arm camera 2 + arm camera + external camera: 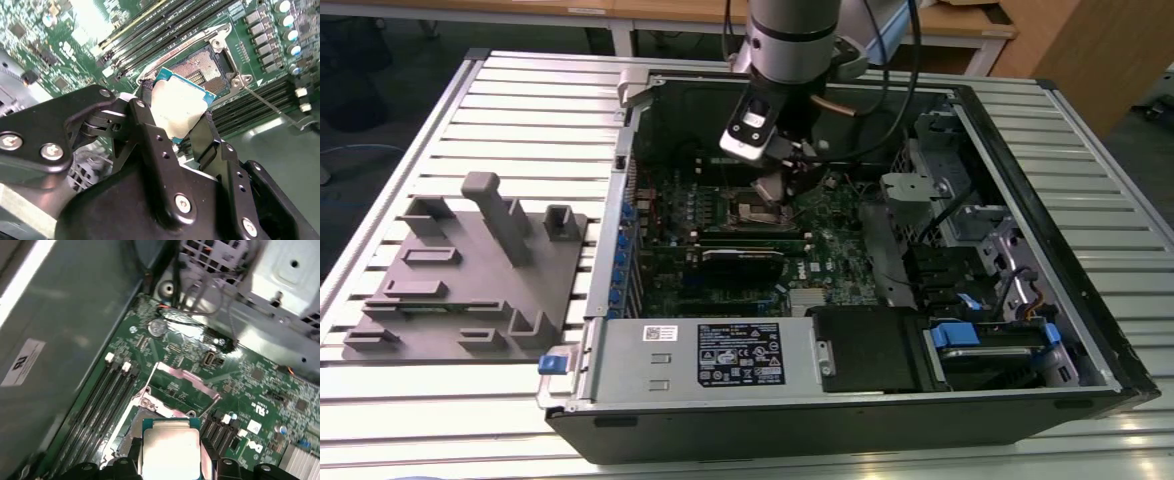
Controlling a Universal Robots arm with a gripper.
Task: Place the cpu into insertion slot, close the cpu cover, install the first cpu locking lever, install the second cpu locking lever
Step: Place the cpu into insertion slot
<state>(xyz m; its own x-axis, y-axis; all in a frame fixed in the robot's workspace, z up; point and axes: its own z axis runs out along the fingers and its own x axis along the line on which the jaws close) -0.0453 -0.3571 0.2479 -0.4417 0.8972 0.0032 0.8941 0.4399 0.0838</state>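
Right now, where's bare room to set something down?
Bare table slats behind the grey fixture, exterior view's left, and along the near edge. Inside the case it's crowded: gripper holds the cpu above the insertion slot.

The power supply label (739, 354) carries unreadable print.

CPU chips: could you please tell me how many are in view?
1: the cpu, held in the jaws of the gripper by the uncovered insertion slot; others could be hidden.

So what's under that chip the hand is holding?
The open socket: its gold contacts show past the chip, which the hand grips by two edges. The part of the socket right beneath the chip is covered, so it can't be seen.
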